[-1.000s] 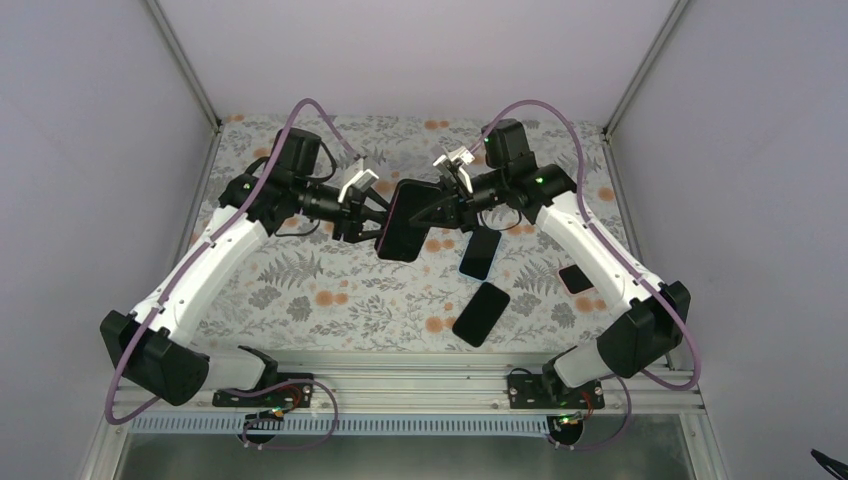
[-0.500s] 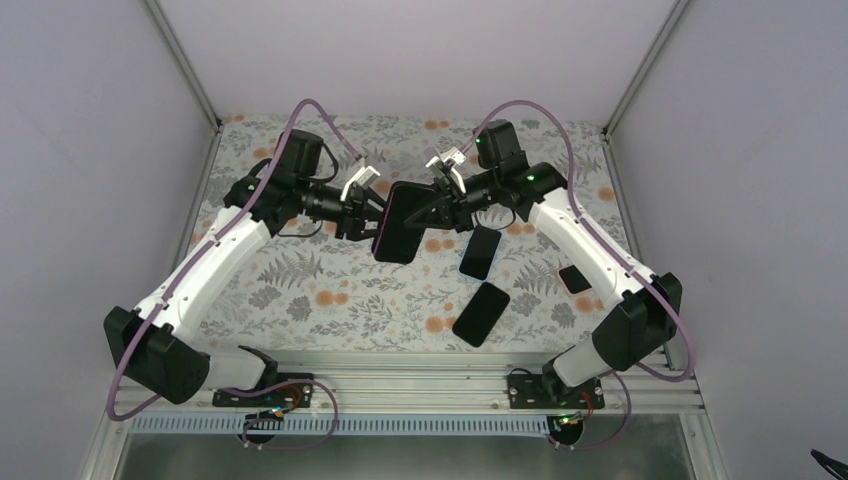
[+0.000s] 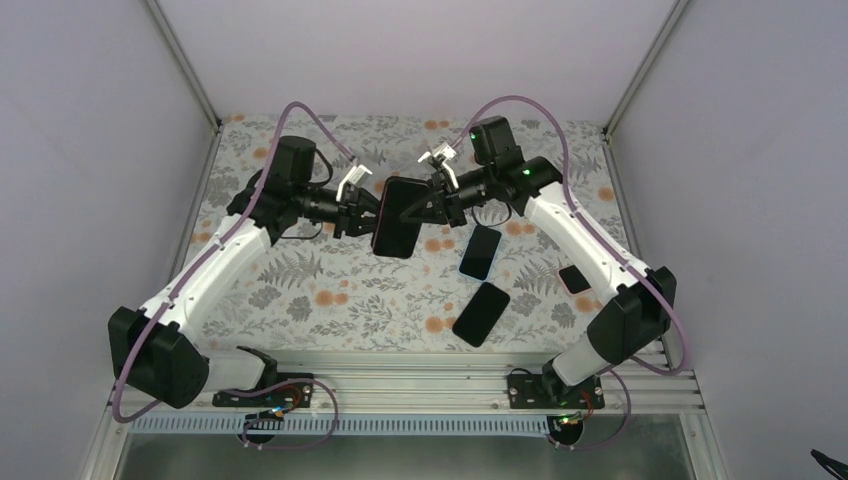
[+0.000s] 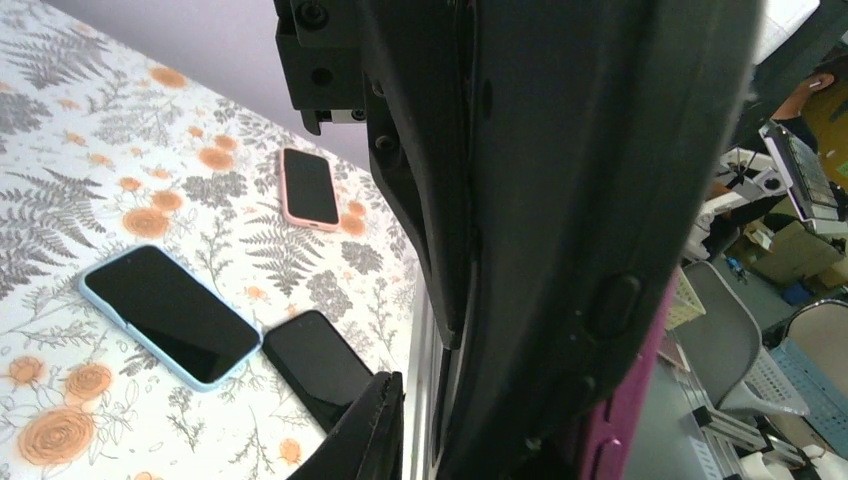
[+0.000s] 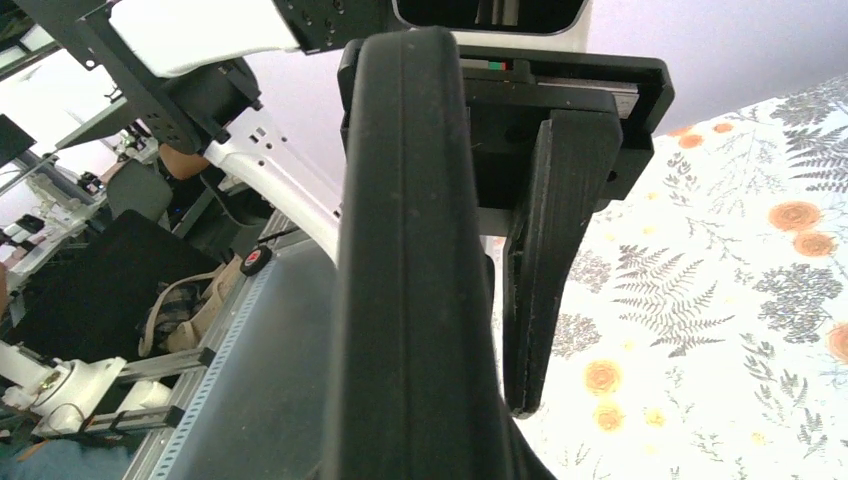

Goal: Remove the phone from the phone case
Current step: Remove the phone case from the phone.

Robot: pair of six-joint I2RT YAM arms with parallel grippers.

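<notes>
A phone [image 3: 397,217] in a magenta phone case [image 4: 622,420] hangs tilted in the air over the back middle of the table, held from both sides. My left gripper [image 3: 365,213] is shut on its left edge. One left finger [image 4: 372,432] shows beside the dark edge and the other is hidden behind the phone. My right gripper [image 3: 428,205] is shut on the right edge. In the right wrist view the phone [image 5: 410,260] fills the middle edge-on and hides my own fingers. The left arm's finger [image 5: 540,280] stands just beyond it.
On the floral table lie a black phone [image 3: 480,251], a second black phone [image 3: 481,313] nearer the front, and a small dark phone [image 3: 575,278] at the right. The left wrist view shows a blue-cased phone [image 4: 170,315], a pink-cased phone [image 4: 308,188] and a black phone [image 4: 325,365].
The left gripper's jaws have closed onto the phone's left edge. Both arms and the phone have drifted slightly left and toward the back.
</notes>
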